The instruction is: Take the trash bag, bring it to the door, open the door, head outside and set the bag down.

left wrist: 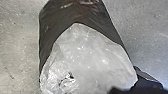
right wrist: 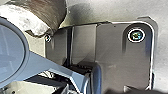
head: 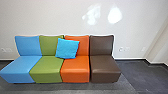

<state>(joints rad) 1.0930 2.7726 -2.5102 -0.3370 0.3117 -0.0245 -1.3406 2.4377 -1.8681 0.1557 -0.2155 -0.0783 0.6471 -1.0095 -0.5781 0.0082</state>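
Large in the left wrist view is the trash bag (left wrist: 85, 57), pale, crinkled and see-through at the near end, with a dark, shiny part (left wrist: 75, 12) behind it. A dark body with a pale end, which looks like the same bag (right wrist: 53, 12), shows in the right wrist view close to the robot's base plate. Whether either of my grippers has hold of the bag cannot be told. The bag's underside is hidden.
Against a white wall stands a row of joined seats, blue (head: 20, 67), green (head: 47, 67), orange (head: 76, 68) and brown (head: 103, 68), with a bright blue cushion (head: 67, 48) on it. Dark floor (head: 140, 77) lies to the right, where the wall juts out.
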